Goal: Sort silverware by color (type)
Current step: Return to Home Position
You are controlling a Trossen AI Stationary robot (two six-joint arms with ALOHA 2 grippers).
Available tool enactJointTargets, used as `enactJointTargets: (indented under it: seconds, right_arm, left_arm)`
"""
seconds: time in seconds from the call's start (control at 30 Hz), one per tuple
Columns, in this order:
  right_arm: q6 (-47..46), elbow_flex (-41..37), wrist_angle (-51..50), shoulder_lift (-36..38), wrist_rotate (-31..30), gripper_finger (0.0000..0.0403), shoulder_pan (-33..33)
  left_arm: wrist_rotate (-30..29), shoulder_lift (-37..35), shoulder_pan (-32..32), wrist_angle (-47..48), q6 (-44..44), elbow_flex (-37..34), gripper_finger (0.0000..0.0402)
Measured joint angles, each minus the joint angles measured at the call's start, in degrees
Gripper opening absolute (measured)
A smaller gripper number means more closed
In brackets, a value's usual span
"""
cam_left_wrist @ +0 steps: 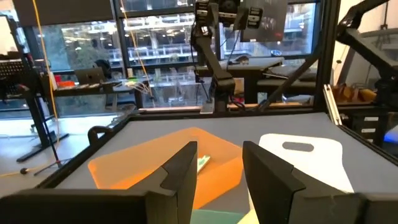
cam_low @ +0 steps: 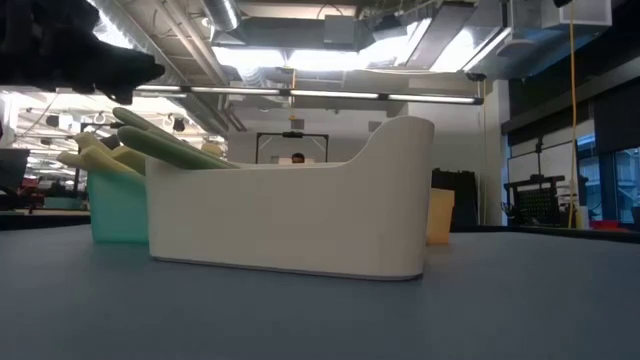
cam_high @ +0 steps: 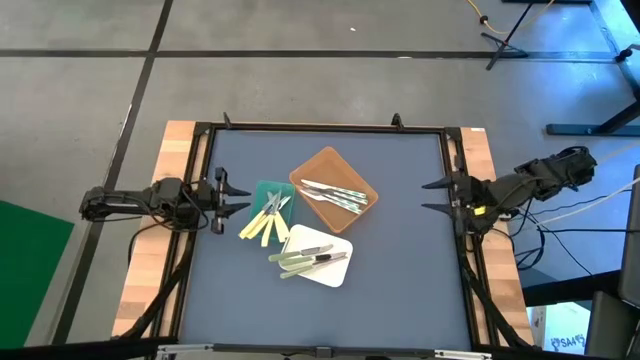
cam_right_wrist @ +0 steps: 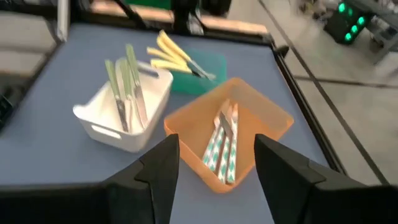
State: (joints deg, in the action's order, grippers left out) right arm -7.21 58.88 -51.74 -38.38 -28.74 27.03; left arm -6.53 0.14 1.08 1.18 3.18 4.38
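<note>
The silverware lies sorted in three trays at the table's middle. Yellow-handled pieces rest in the green tray with their handles sticking out over its near rim. Green-handled pieces lie in the white tray. Green-and-white striped pieces lie in the brown tray. My left gripper is open at the table's left edge, just left of the green tray. My right gripper is open at the right edge, well clear of the trays.
A black frame borders the blue-grey mat. Wooden strips run along the left and right sides. Bare mat lies between the trays and my right gripper and along the near edge. A person shows far behind the table.
</note>
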Motion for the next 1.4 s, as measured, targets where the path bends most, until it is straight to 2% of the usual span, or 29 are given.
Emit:
enactJointTargets:
  seconds: [0.13, 0.3, 0.53, 1.03, 1.4]
  right_arm:
    - [2.1, -5.4, 5.8, 6.5, 0.8, 0.0193, 0.0]
    - [3.0, -9.3, 9.6, 13.0, 1.7, 0.0193, 0.0]
    - [3.0, -12.9, 14.1, 19.0, 6.9, 0.0193, 0.0]
    - [3.1, -23.7, 19.3, 21.0, 8.8, 0.0193, 0.0]
    - [4.7, -30.7, 29.2, 21.5, 4.0, 0.0193, 0.0]
  left_arm:
    - [-0.1, 0.0, 0.0, -5.9, 0.0, -3.9, 0.0123]
    - [-1.9, 0.0, -0.1, -5.2, 0.1, -4.0, 0.0123]
    - [-1.9, 0.0, -0.1, -4.6, 0.0, -4.0, 0.0123]
    - [-3.0, 0.0, -0.1, -4.6, 0.0, -4.0, 0.0123]
    - [-3.0, 0.0, -0.1, -4.3, 0.0, -4.0, 0.0123]
